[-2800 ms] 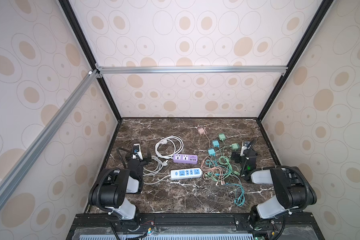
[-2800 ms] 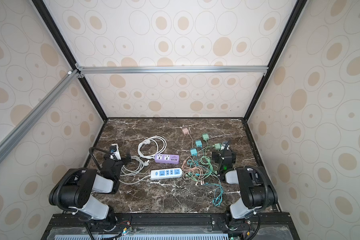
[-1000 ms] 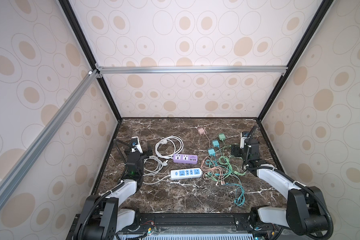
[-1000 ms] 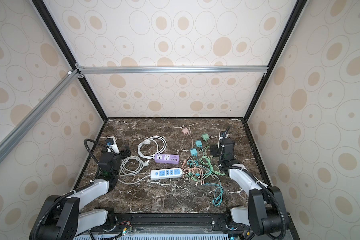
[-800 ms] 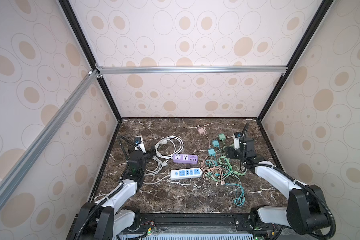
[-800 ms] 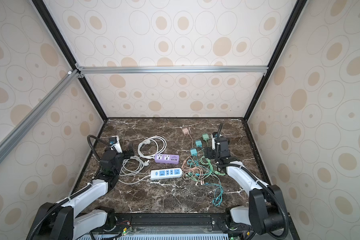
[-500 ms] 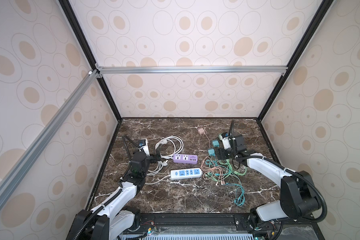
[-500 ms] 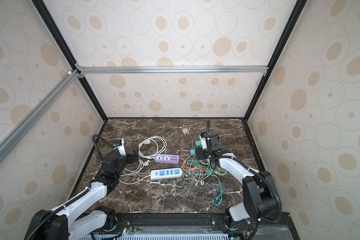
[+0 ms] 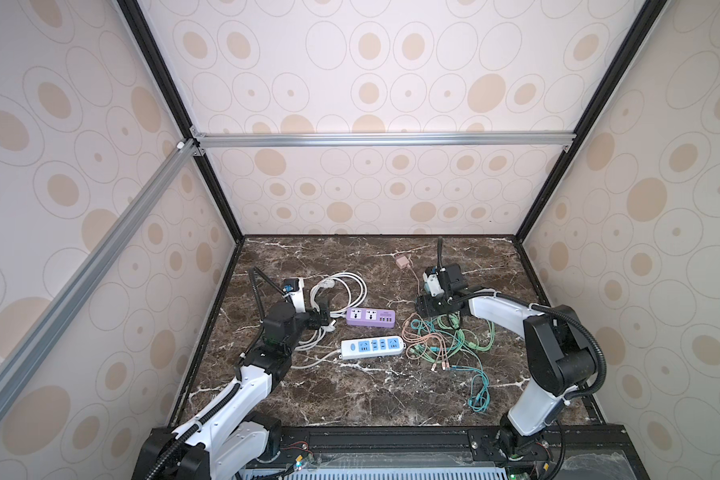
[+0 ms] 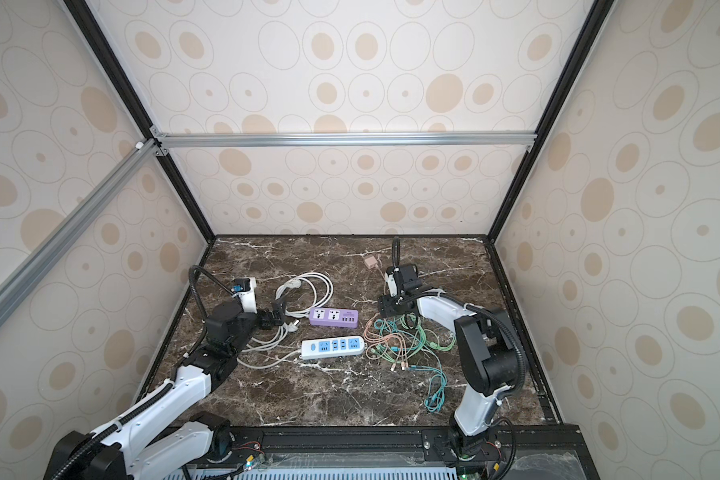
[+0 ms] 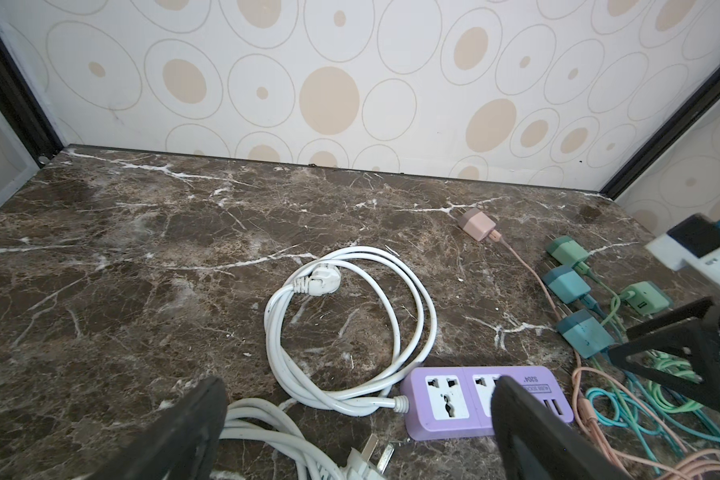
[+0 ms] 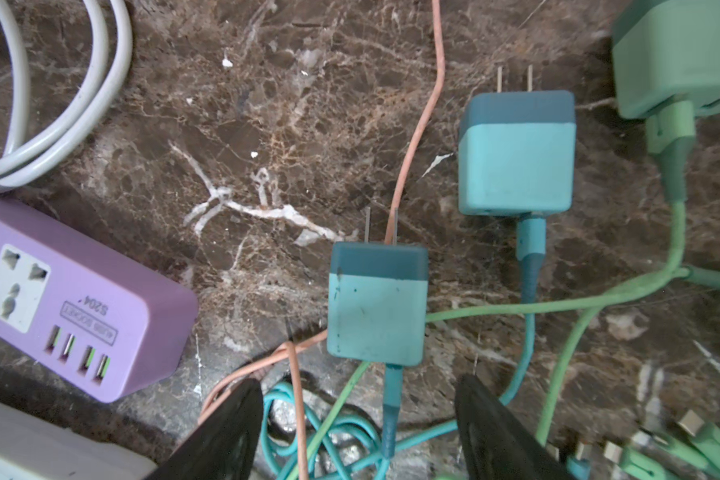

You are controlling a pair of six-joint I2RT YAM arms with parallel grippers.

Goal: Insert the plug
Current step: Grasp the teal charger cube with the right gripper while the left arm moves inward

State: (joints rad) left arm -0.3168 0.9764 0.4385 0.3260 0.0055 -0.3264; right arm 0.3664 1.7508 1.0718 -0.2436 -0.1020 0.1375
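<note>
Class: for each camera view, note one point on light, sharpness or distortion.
Both top views: even soft light, walls splayed by a wide lens; left wrist view: the left fingers blurred, purple power strip crisp; right wrist view: nearer teal charger slightly soft, shadow beside the right fingers.

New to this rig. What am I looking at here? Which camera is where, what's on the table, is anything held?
Two white robot arms, left and right, stand at the near edge of a marble table inside a walled booth. Two pictures look down from above, nearly identical. The other two come from a camera on each arm's wrist, looking past its black fingers.

On the table: a purple power strip, a white-and-blue power strip, coiled white cords, a pink charger, green chargers, teal chargers and tangled cables.

The left gripper is open by the white cords. The right gripper is open just behind one teal charger, straddling its cable. Nothing is held yet.
</note>
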